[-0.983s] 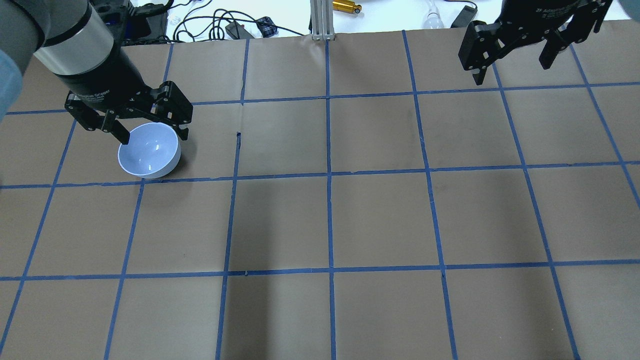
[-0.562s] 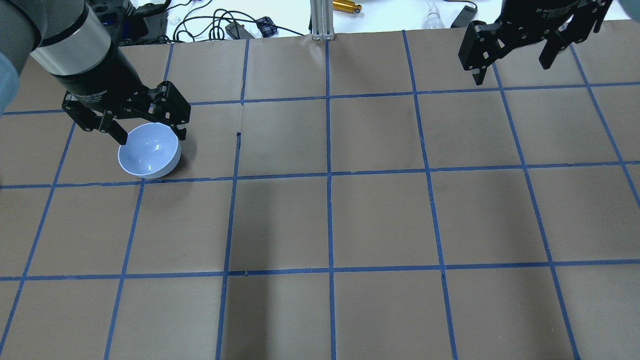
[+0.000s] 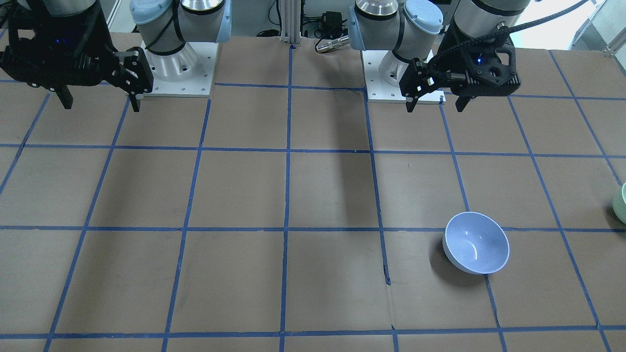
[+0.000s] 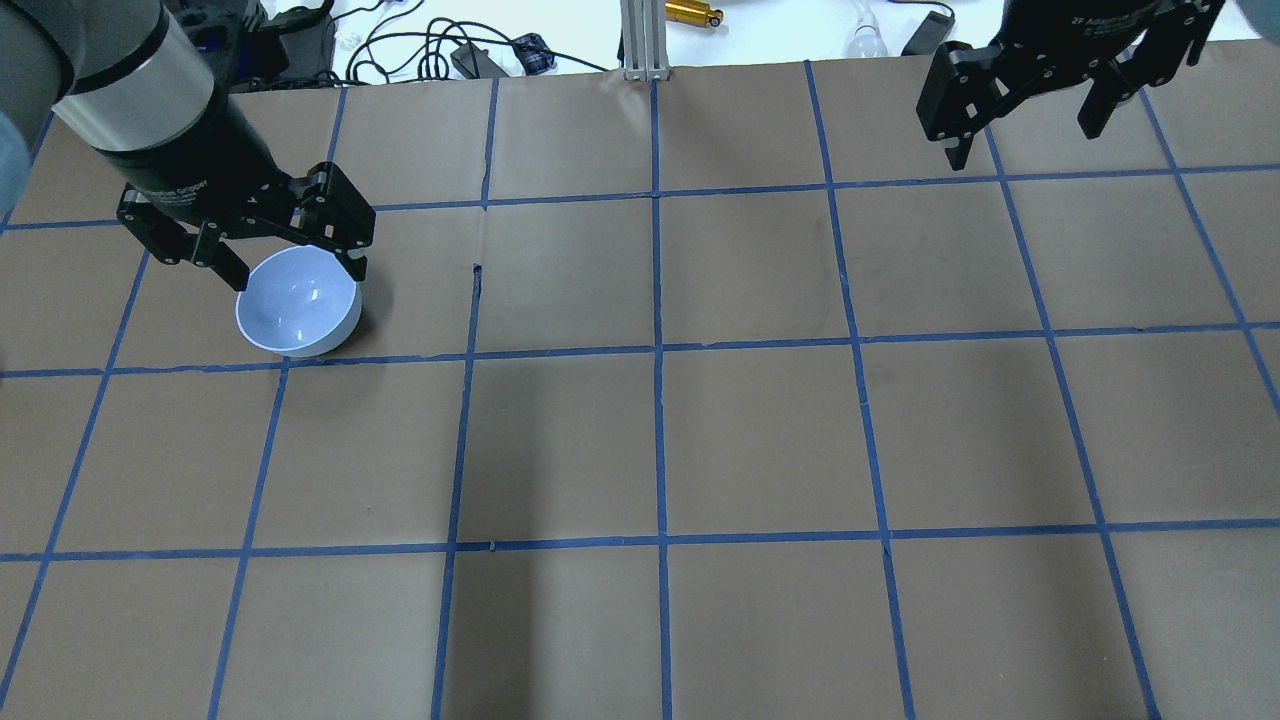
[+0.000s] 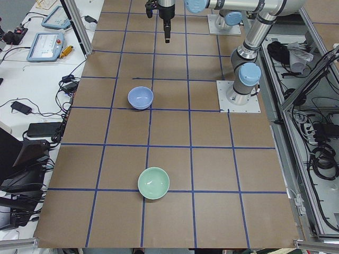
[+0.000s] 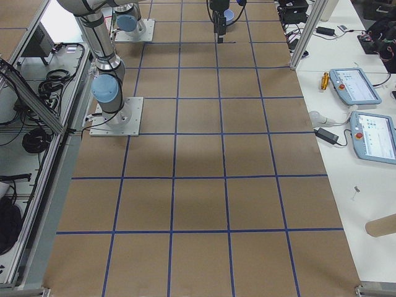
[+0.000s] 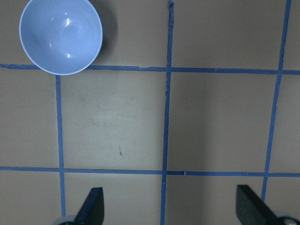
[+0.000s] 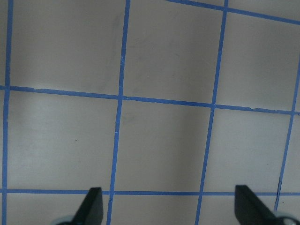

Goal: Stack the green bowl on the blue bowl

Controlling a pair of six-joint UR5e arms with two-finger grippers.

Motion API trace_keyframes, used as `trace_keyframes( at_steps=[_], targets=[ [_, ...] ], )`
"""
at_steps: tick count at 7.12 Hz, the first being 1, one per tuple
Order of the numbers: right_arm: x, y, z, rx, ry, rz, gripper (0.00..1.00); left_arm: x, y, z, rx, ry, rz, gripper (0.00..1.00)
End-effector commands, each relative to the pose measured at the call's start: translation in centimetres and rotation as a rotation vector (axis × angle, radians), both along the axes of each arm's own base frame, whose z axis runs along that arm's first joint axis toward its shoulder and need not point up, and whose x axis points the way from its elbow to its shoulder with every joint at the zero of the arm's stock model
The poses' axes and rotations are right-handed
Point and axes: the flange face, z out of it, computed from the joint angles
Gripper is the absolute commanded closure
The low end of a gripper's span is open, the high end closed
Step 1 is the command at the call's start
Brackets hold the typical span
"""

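The blue bowl [image 4: 298, 302] stands upright and empty on the brown table, at the left in the overhead view; it also shows in the front view [image 3: 477, 243] and the left wrist view [image 7: 61, 36]. The green bowl [image 5: 153, 183] stands apart from it near the table's left end, cut by the front view's edge [image 3: 621, 203] and outside the overhead view. My left gripper [image 4: 297, 270] [image 3: 435, 102] is open and empty, high above the table on the robot side of the blue bowl. My right gripper [image 4: 1022, 140] is open and empty, far right.
Blue tape lines divide the brown table [image 4: 760, 430] into squares. Cables and small tools [image 4: 480, 55] lie beyond its far edge. An aluminium post [image 4: 640, 40] stands at the far middle. The arm bases [image 3: 181, 73] are bolted at the robot's side.
My left gripper has barely moved relative to the blue bowl, still open. The bowl and my right gripper have not moved.
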Motion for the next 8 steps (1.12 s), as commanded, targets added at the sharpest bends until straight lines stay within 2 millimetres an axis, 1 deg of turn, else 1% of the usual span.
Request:
trace_keyframes(
  at_steps=[1,4,7,8],
  targets=[
    [0.02,0.01,0.00,0.000,0.000,0.000,0.00,0.01,-0.06,-0.09,0.003,-0.001,-0.002,0.00],
    [0.02,0.01,0.00,0.000,0.000,0.000,0.00,0.00,0.11,-0.25,0.014,0.000,-0.002,0.00],
    [0.02,0.01,0.00,0.000,0.000,0.000,0.00,0.70,-0.14,-0.35,0.016,-0.041,-0.023,0.00],
    [0.02,0.01,0.00,0.000,0.000,0.000,0.00,0.63,-0.08,-0.45,0.021,-0.040,-0.028,0.00]
  ],
)
